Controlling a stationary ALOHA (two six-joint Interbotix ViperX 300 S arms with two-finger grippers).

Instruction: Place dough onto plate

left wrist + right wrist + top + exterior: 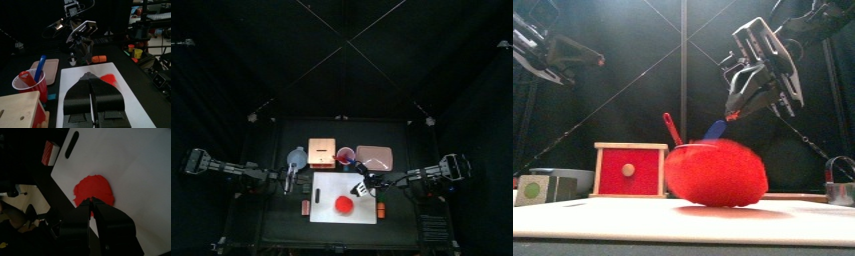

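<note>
Red dough (345,205) lies on the white board (321,190) at the table's front, a flattish round lump sitting free, with nothing gripping it. From the front camera it looms large on the board's pale surface (593,222). The plate (376,156), pale pink-beige with rounded corners, sits behind the board toward the right, well apart from the dough.

The right gripper (734,112) hangs in the air above the board, and in its own wrist view its jaws are drawn together with nothing between them, the dough (93,190) lying on the board just past their tips. The left gripper (93,77) is likewise closed and empty, held off the board's left edge, with the dough (108,78) beyond it.

Behind the board stand a dark red cup (345,155) holding a blue utensil (39,66), and an orange-tan block (322,153) to its left.
</note>
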